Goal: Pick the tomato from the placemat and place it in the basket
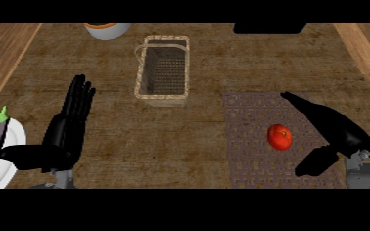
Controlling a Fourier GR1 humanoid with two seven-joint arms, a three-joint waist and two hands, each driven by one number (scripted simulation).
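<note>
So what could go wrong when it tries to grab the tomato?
The tomato is round and lies loose on the placemat, so the open right hand beside it might nudge it away instead of closing round it. The basket is narrow and sits well to the left, so the tomato could land on its rim or miss.
</note>
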